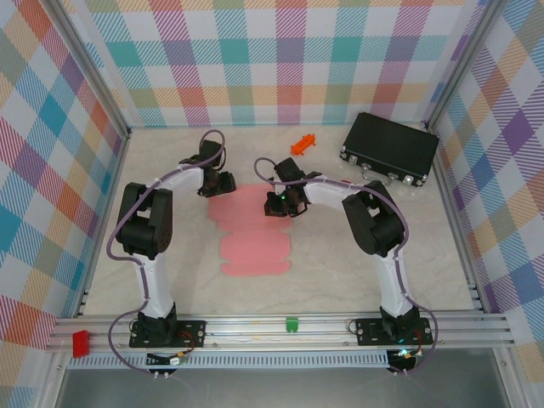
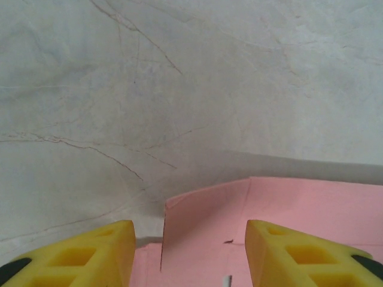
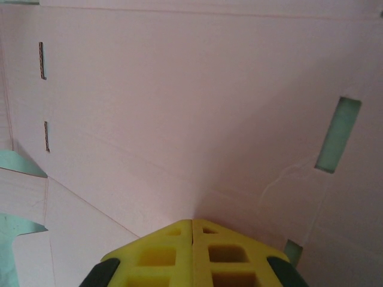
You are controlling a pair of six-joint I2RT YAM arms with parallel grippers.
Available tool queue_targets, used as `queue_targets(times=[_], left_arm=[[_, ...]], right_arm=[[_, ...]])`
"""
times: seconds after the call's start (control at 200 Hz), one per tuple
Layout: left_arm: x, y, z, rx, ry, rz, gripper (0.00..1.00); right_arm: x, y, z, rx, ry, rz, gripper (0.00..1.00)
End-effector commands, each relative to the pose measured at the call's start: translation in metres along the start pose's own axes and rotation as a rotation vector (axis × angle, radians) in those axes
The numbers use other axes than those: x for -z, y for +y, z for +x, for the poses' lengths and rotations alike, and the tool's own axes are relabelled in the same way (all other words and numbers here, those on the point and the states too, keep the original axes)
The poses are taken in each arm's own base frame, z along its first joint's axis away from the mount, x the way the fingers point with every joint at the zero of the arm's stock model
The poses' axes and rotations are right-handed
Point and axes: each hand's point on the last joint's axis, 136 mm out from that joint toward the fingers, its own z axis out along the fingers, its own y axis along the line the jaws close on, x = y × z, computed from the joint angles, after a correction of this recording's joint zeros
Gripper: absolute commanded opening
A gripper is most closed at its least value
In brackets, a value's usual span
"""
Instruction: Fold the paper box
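The work area is enclosed on three sides by walls (image 1: 280, 59) covered in a pastel plaid of many colours. The table (image 1: 442, 263) is surfaced in a pale, marble-like sheet with thin grey veins and is evenly lit. Its near edge is bounded by aluminium rails (image 1: 246, 336), and metal posts (image 1: 95, 68) are set at the back corners.

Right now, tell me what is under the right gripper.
The paper box, a flat pink sheet with cut slots, lies under the shut right gripper. The fingers cover the spot right below them, so contact cannot be judged.
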Motion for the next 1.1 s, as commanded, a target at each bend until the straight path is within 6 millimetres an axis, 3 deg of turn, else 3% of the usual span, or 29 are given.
queue_targets(times=[0.0, 0.205, 0.62, 0.93, 1.095], left_arm=[[0.002, -0.001, 0.0, -0.014, 0.029, 0.006, 0.48], [0.006, -0.013, 0.0, -0.026, 0.045, 0.07, 0.37], [0.012, -0.043, 0.005, -0.082, 0.059, 0.199, 0.31], [0.009, -0.066, 0.015, -0.16, 0.088, 0.263, 0.34], [0.008, -0.065, 0.014, -0.172, 0.084, 0.235, 0.38]], right_arm=[[-0.012, -0.011, 0.017, -0.026, 0.046, 0.028, 0.07], [-0.013, -0.013, 0.017, -0.032, 0.047, 0.031, 0.06], [-0.016, -0.014, 0.016, -0.036, 0.055, 0.036, 0.06], [-0.017, -0.014, 0.016, -0.033, 0.059, 0.037, 0.07], [-0.018, -0.014, 0.016, -0.032, 0.063, 0.04, 0.07]])
